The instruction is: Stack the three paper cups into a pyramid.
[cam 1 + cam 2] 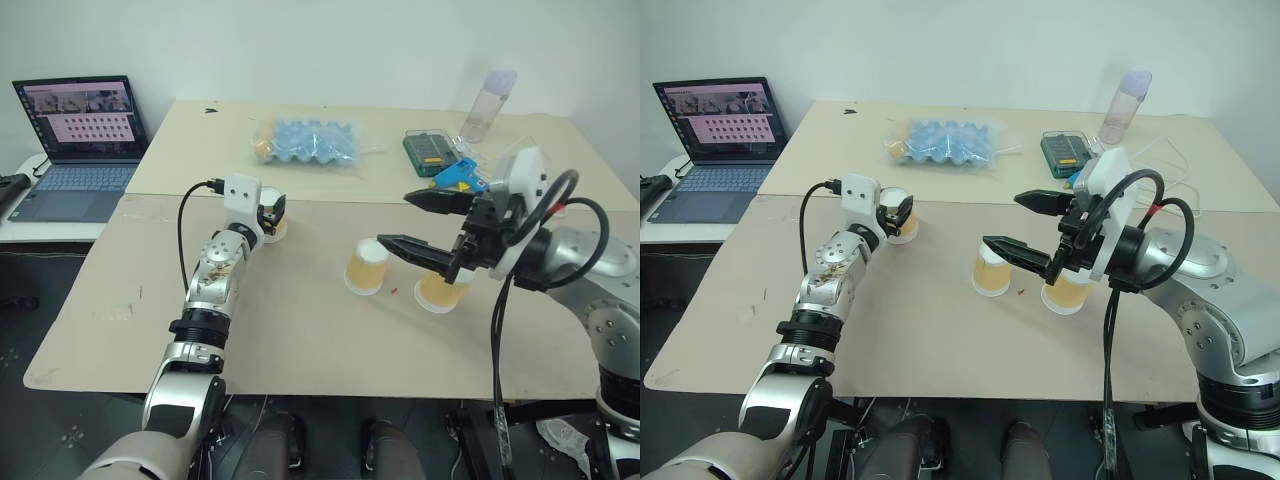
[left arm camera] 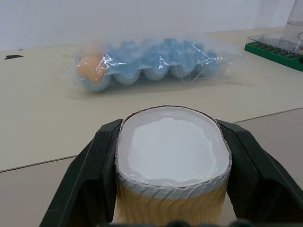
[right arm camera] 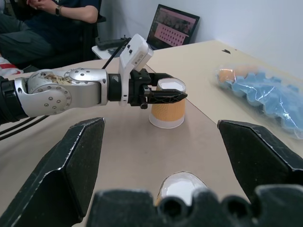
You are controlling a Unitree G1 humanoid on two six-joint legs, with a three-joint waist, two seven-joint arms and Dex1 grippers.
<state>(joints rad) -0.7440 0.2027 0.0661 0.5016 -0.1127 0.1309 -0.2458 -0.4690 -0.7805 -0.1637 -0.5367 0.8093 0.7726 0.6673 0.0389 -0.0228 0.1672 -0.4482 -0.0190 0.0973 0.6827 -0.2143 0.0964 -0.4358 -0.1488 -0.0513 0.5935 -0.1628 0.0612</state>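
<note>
Three paper cups stand upside down on the tan table: one cup near the seam at the left, squeezed slightly oval between the black fingers of the left gripper, and two more, the middle cup and the right cup, close together but apart. The right gripper hovers over that pair, its fingers spread wide. Behind lie a bagged blue egg tray, a green box, a bottle and a laptop.
</note>
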